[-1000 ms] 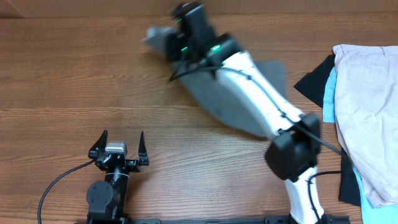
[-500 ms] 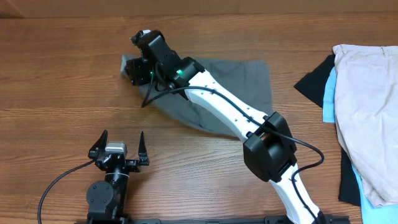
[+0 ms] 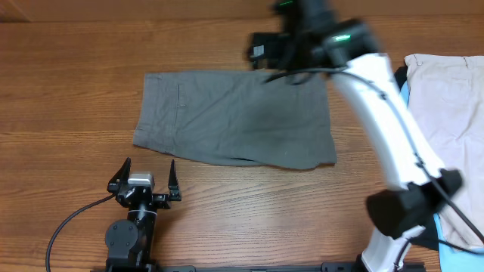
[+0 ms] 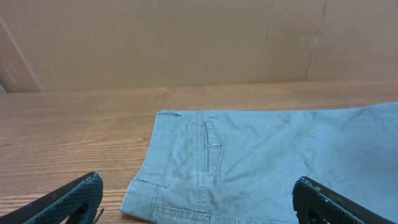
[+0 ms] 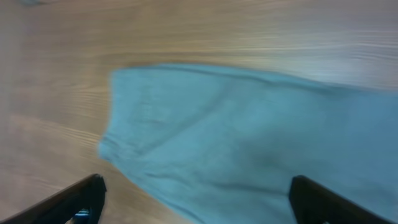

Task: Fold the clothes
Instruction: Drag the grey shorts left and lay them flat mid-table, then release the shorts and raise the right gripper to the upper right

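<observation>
You will find the grey shorts [image 3: 234, 119] flat and folded in half on the table [image 3: 60, 91], lying crosswise just ahead of the left gripper [image 3: 148, 163], with the near hem close to its fingertips but not touching them. In the left wrist view the shorts [image 4: 261, 162] fill the gap between the two fingers, with the waistband [image 4: 149, 155] toward the left finger and the slit back pocket [image 4: 211, 146] straight ahead of the gap. The left gripper [image 4: 198, 182] is released, jaws spread wide, and it grasps nothing. The right gripper [image 3: 261, 51] appears in the overhead view at the far edge of the shorts, blurred. In its own wrist view the right gripper [image 5: 197, 183] has its jaws parted wide and nothing is held. The shorts [image 5: 249, 149] lie beyond and between the fingers, and the cloth reads soft and out of focus. Well apart on the right side of the right jaws you will note the remaining clothes in a heap. A white garment [image 3: 446, 113] lies on top, a light blue garment [image 3: 401, 106] shows at its edge, and a black garment [image 3: 382, 98] sits nearest the shorts but clear of them
</observation>
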